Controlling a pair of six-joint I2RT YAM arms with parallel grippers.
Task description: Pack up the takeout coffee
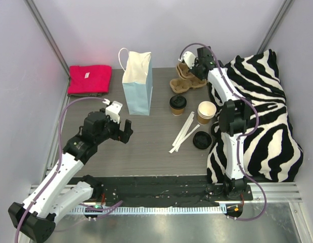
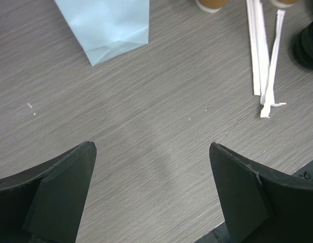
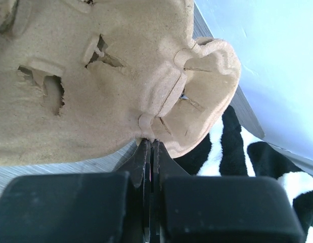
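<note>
The takeout coffee (image 1: 177, 105), a tan cup with a black lid, stands upright mid-table, right of the light blue bag (image 1: 137, 83). A second tan cup (image 1: 207, 112) stands open beside it, with a loose black lid (image 1: 202, 139) lying in front. My right gripper (image 1: 189, 70) is at the back, shut on the rim of the brown pulp cup carrier (image 1: 185, 82); the wrist view shows its jaws (image 3: 151, 142) pinching the carrier's edge (image 3: 95, 101). My left gripper (image 1: 123, 129) is open and empty over bare table (image 2: 151, 147), in front of the bag (image 2: 108, 25).
White wrapped straws (image 1: 182, 132) lie between the cups and the front edge, also in the left wrist view (image 2: 262, 55). A red folded cloth (image 1: 89, 79) lies at the back left. A zebra-print blanket (image 1: 257, 121) covers the right side.
</note>
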